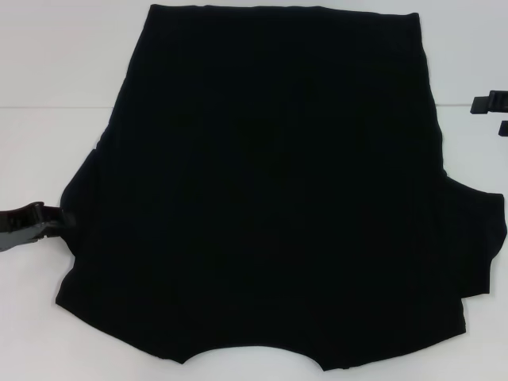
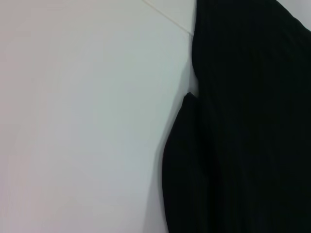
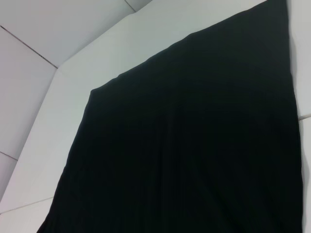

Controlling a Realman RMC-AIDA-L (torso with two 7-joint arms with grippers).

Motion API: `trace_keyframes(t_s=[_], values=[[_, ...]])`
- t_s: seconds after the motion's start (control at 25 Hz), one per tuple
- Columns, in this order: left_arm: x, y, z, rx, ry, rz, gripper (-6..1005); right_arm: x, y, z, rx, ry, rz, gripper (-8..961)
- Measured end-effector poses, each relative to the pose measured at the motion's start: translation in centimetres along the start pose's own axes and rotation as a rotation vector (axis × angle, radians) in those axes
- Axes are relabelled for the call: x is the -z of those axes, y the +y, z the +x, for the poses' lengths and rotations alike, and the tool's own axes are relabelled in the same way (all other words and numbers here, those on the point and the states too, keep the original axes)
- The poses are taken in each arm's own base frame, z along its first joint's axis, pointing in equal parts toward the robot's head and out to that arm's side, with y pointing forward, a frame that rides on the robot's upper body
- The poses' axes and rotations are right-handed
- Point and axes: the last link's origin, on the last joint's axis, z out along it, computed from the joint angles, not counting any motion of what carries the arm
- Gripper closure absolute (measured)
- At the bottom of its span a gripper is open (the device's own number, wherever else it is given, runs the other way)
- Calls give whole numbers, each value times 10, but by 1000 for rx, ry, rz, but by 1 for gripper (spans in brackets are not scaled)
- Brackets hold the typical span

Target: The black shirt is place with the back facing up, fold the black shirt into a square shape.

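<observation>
Shirt: the black shirt (image 1: 270, 190) lies flat on the white table (image 1: 48, 159).
Left gripper (image 1: 59, 220): touches the sleeve edge; finger opening cannot be told.
Right gripper (image 1: 496, 111): beside the shirt, apart; fingers wide open.

I see the black shirt (image 1: 270, 198) as soft, matt cloth with a faint ribbed weave that swallows the light, lying on a smooth white table (image 1: 48, 159) with a dull sheen, while the left gripper (image 1: 28, 224) looks like hard, slightly glossy dark plastic.
</observation>
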Motion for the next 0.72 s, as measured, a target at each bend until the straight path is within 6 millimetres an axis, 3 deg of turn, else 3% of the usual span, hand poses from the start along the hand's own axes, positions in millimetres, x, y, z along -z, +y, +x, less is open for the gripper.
trace_keyframes(t_s=[0.72], values=[[10, 5, 6, 4, -3, -30, 959, 4, -6, 2, -13, -5, 6, 68]])
